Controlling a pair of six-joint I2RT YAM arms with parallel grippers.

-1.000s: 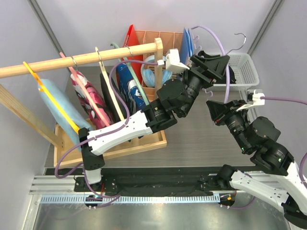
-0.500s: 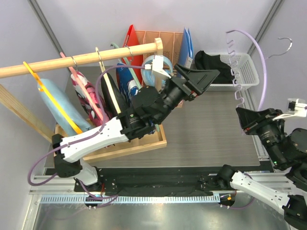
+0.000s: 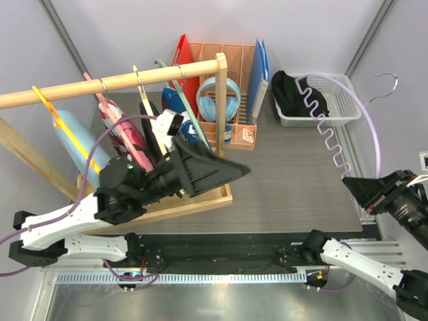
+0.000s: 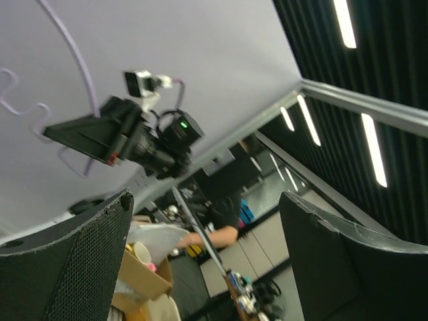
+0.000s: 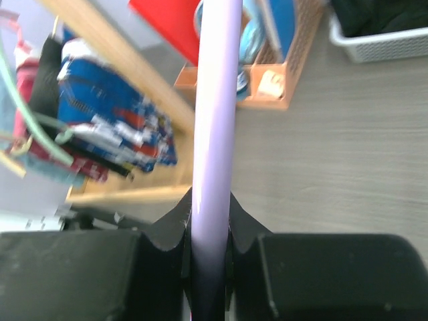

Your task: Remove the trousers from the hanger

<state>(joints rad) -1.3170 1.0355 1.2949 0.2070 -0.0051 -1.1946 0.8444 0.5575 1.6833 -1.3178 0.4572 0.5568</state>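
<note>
The dark blue printed trousers (image 3: 179, 114) hang on a green hanger from the wooden rail (image 3: 114, 83); they also show in the right wrist view (image 5: 100, 124). A black folded cloth (image 3: 150, 130) hangs beside them. Another black cloth (image 3: 297, 93) lies in the white basket (image 3: 344, 100). My left gripper (image 3: 231, 172) is open and empty in front of the rack, its fingers (image 4: 73, 267) pointing up into the room. My right gripper (image 3: 353, 187) is shut on a bare lilac hanger (image 3: 326, 137), seen close between the pads (image 5: 214, 134), at the table's right edge.
A pink floral garment (image 3: 124, 134) and a light-blue cloth (image 3: 77, 144) also hang on the rail. The rack's wooden tray (image 3: 194, 200) sits at the left. An orange file holder (image 3: 231, 57) with blue headphones (image 3: 217, 97) stands at the back.
My left arm has swung back from the basket to the near left, gripper open and empty. My right arm has pulled back to the right edge, carrying the lilac hanger.
</note>
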